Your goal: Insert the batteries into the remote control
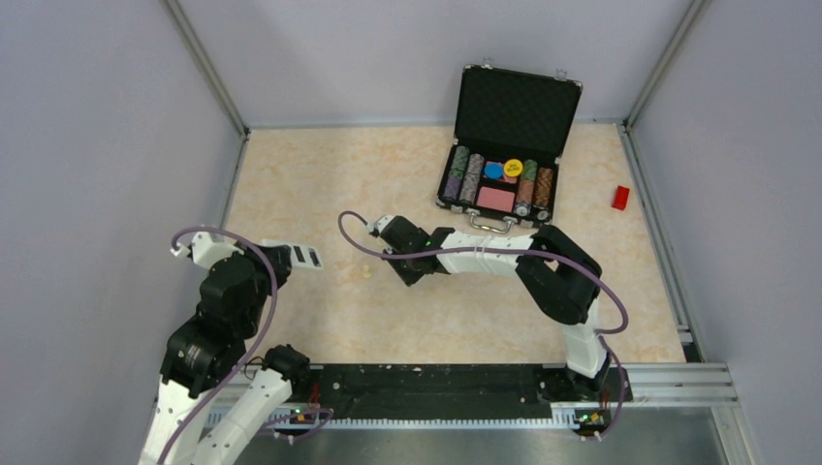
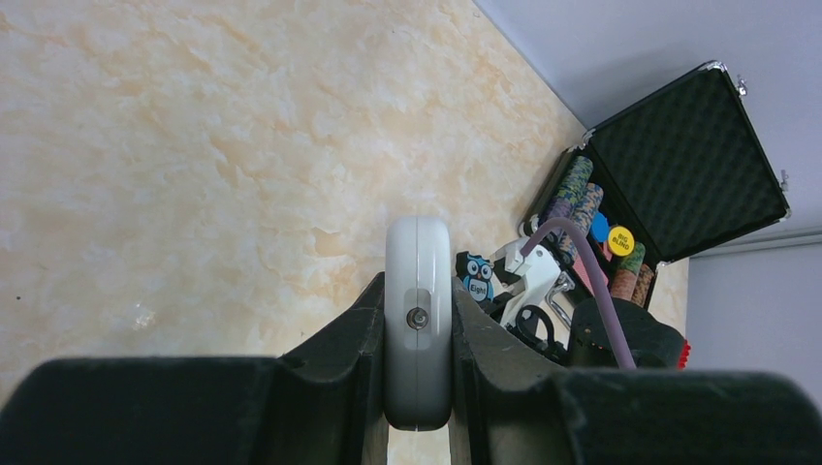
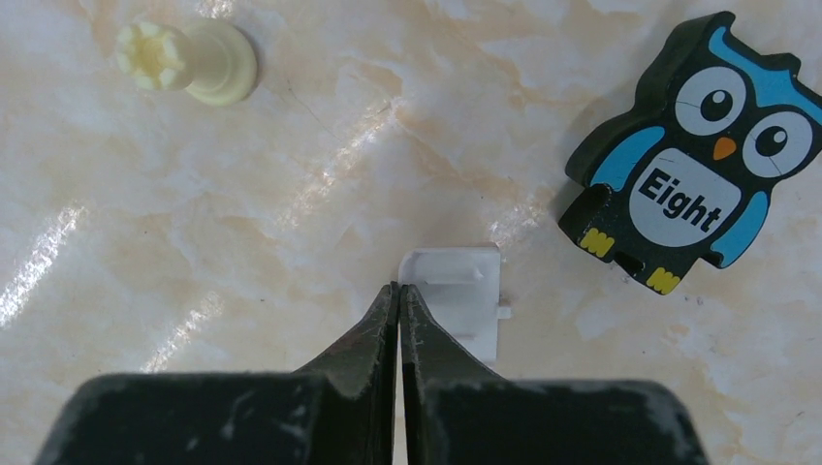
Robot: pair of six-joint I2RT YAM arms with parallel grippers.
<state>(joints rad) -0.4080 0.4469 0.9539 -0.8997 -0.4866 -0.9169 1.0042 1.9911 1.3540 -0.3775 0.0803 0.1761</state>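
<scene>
My left gripper (image 2: pixel 418 289) is shut on the white remote control (image 2: pixel 418 250), seen end-on between the jaws. In the top view the remote (image 1: pixel 304 256) sticks out to the right of the left gripper (image 1: pixel 277 258), its white back up with dark rectangular openings. My right gripper (image 3: pixel 398 289) is shut on the left edge of a small white plastic cover (image 3: pixel 468 295), its tips low over the table. In the top view it (image 1: pixel 405 275) is near the table's middle. No batteries show in any view.
A blue owl-faced toy (image 3: pixel 693 155) lies right of the cover. A cream peg (image 3: pixel 189 60) lies at the far left, also in the top view (image 1: pixel 365 271). An open black case of poker chips (image 1: pixel 504 160) stands at the back. A red block (image 1: pixel 620 198) lies far right.
</scene>
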